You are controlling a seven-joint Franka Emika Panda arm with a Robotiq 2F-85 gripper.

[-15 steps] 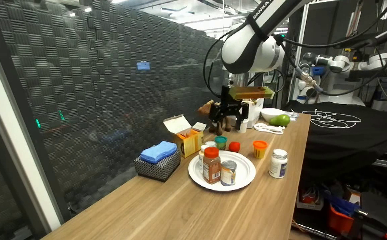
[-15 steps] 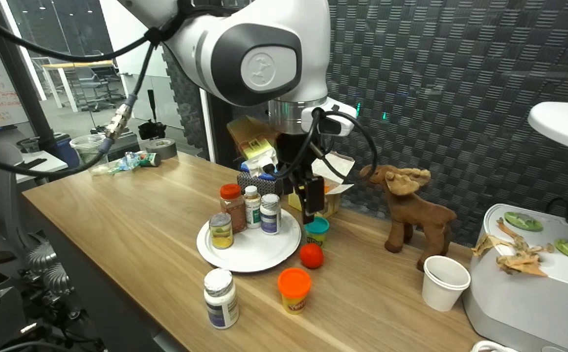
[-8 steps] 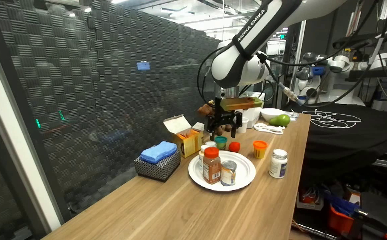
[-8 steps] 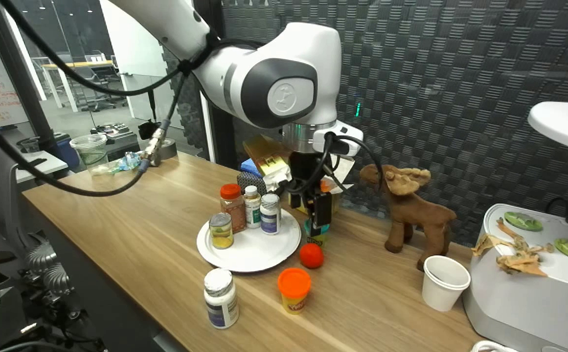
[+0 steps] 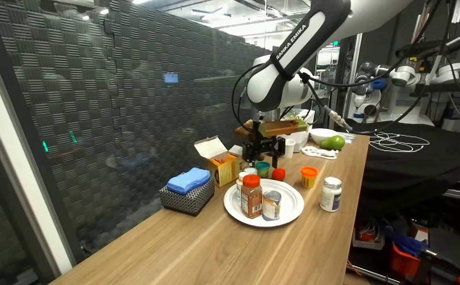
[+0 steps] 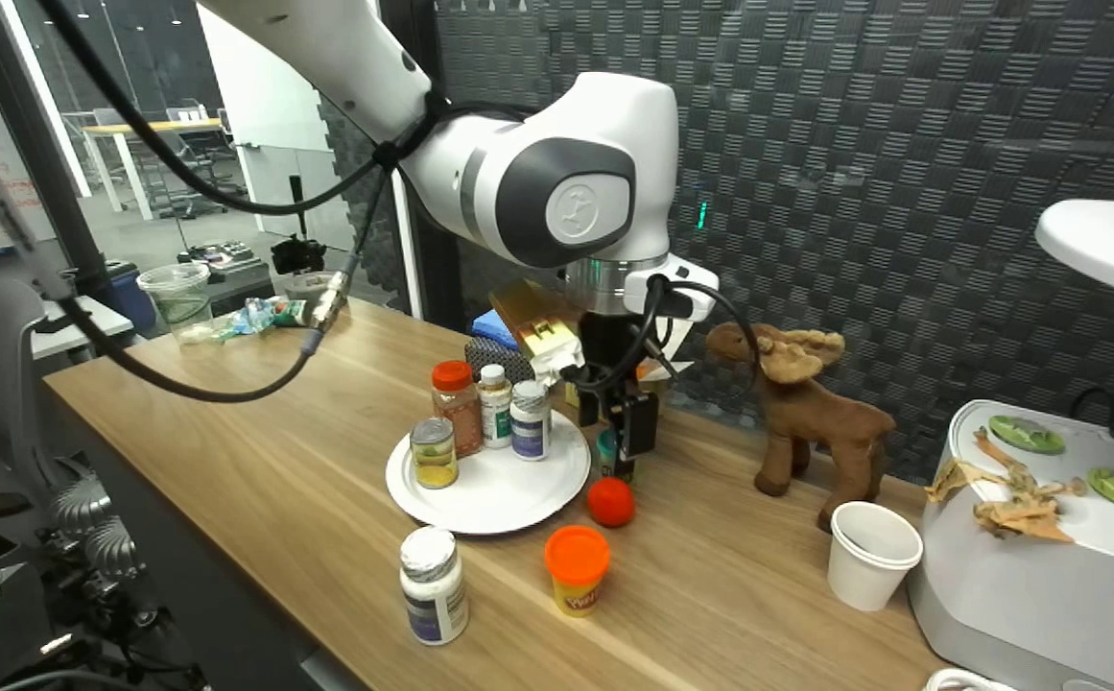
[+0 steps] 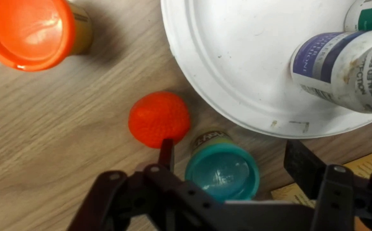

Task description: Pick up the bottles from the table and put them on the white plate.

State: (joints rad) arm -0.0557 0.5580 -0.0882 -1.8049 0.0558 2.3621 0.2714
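Note:
On the white plate (image 6: pixel 489 509) stand an amber-brown bottle with a red cap (image 6: pixel 461 422) and two whitish bottles (image 6: pixel 531 422) with white caps, all upright. Another white bottle (image 5: pixel 331 194) is on the table (image 5: pixel 222 253), off the plate near its edge. My gripper (image 7: pixel 229 142) is open, pointing down beside the plate, its fingers (image 7: pixel 304 163) on either side of a teal-lidded tub (image 7: pixel 224 173). Gaps show between the lid and both fingers, and nothing is held. In an exterior view the gripper (image 6: pixel 611 437) partly hides the tub. The fingertips are above the table, about level with the tub.
A small can (image 6: pixel 434 456) shares the plate. Close to the gripper lie a red-orange ball-like thing (image 7: pixel 159 119) and an open yellow carton (image 5: pixel 224 170). An orange-lidded tub (image 6: pixel 577 571), a toy moose (image 6: pixel 811 413) and paper cups (image 6: pixel 873 557) stand farther off.
The arm has come down towards the teal-lidded tub, and the gripper is now lower over it. The gap between its fingers looks slightly narrower. The bottles and plate have not moved.

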